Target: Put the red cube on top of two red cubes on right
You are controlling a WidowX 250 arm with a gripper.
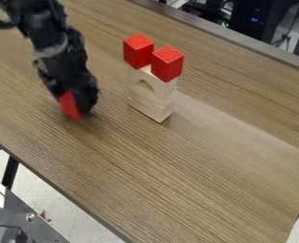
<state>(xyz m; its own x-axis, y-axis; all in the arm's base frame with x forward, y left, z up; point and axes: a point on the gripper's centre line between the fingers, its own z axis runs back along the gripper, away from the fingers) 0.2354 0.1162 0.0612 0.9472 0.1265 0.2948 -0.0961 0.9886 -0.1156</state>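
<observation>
Evidently, in the camera view, the pincer (79,107) is closed around the red cube (69,105), gripping it near the tips, with much of the block showing on its near side. That hold presumably leaves the cube's underside free to meet whatever it is set upon. To the pincer's right in the view, well apart from it, pale wooden blocks (153,104) are stacked on the tabletop (177,185), one with an arch cut through it. They likely serve as a pedestal for the farther red cube (137,51) and the nearer red cube (167,64), which sit side by side on top. The held cube looks lower than that pair, so it probably needs lifting before going across, then centring so that both bear it; a low approach could knock the stack. No brand, label or writing is legible, on the blocks or around the pincer.
</observation>
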